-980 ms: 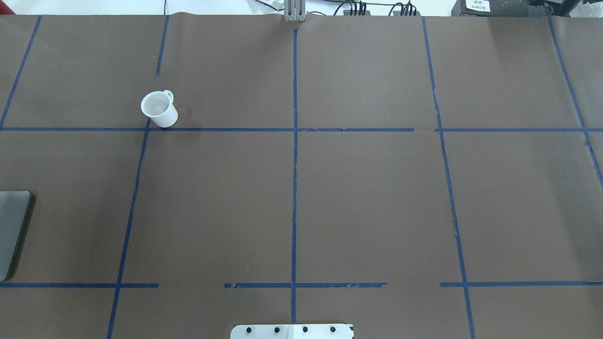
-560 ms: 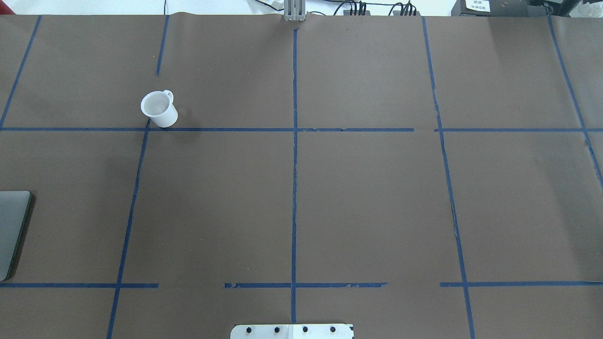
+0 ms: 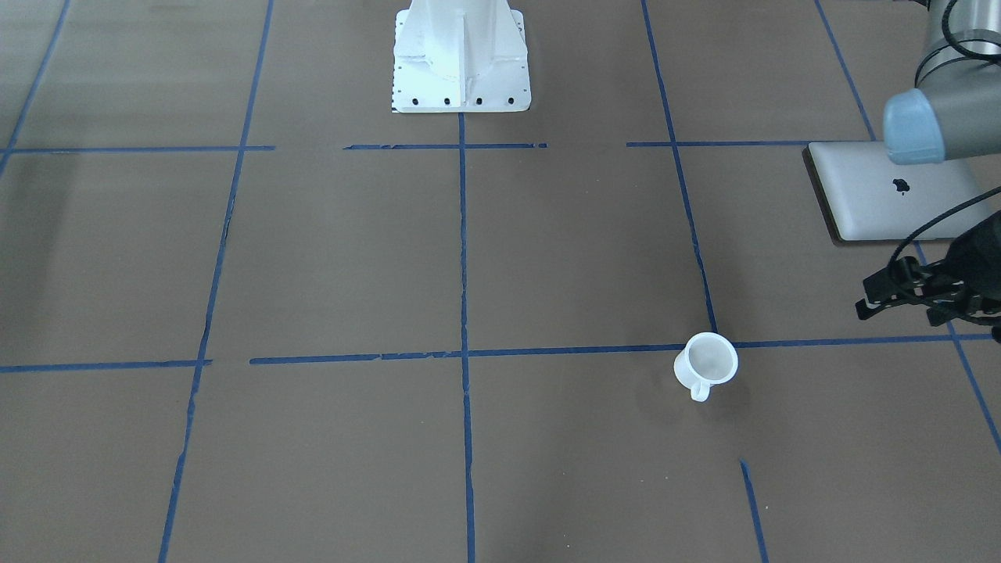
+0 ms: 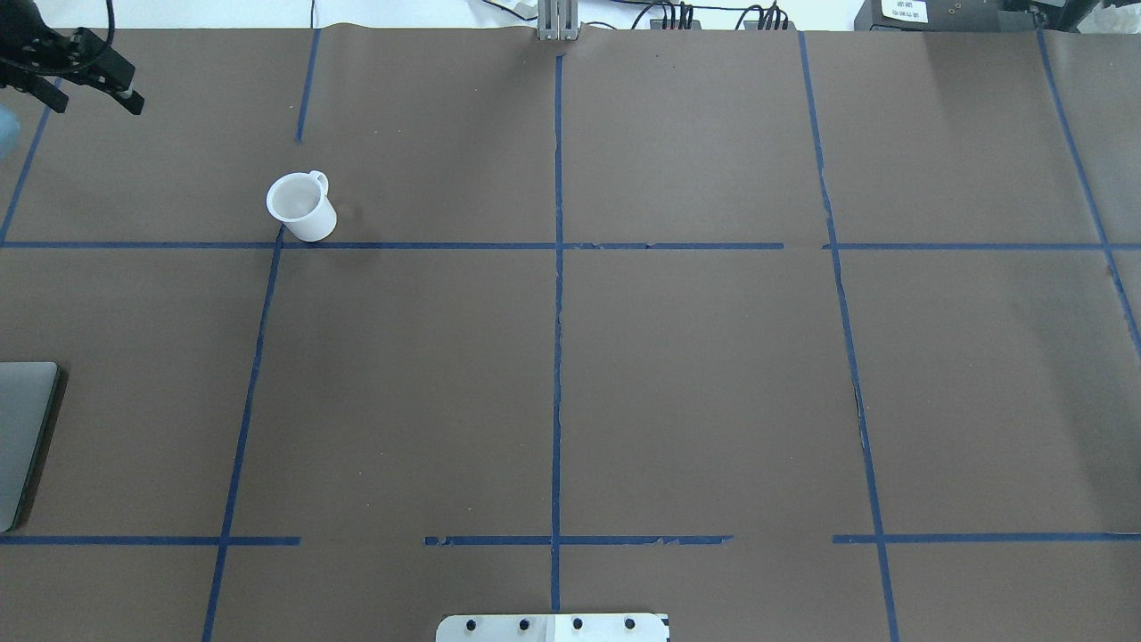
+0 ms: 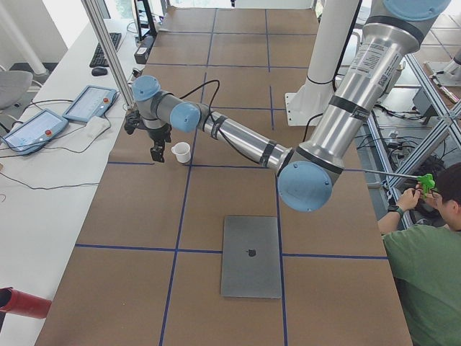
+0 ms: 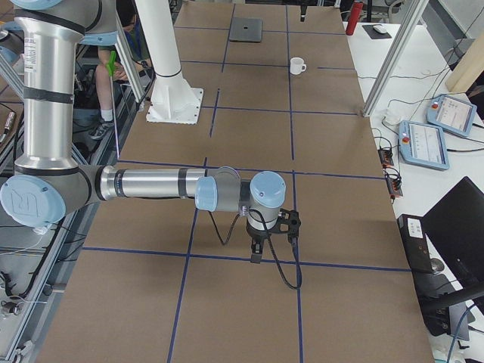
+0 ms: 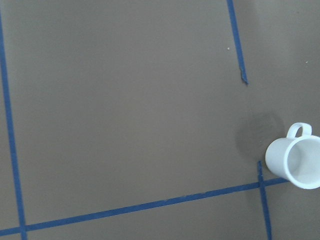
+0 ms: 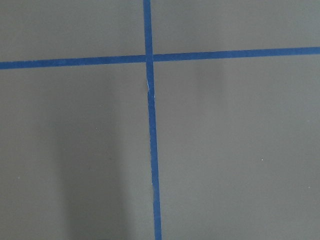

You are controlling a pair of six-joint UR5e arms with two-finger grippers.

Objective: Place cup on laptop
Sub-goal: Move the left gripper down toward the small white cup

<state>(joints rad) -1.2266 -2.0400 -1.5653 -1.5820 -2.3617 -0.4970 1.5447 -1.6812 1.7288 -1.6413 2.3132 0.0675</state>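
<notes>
The left gripper (image 4: 96, 105) hangs wide open, empty, far-left of the upright cup (image 4: 301, 207) (handle on its far side); the laptop (image 3: 891, 195) lies near-left, well apart; a sideways finger nudge could topple the cup; the right gripper (image 6: 272, 242) is spread wide too.

**Workcell surroundings**

Table top is covered in matt brown paper (image 4: 713, 374), split into a grid by dark blue tape lines (image 4: 557, 357), torn and gappy in spots. A bare aluminium frame post (image 5: 114, 61) stands between the table and a long white side bench (image 5: 43, 209). On the bench: blue-edged tablet-style teach pendants (image 5: 90, 102) and a black keyboard (image 5: 103, 49). Light is bright and even, shadows soft.
</notes>
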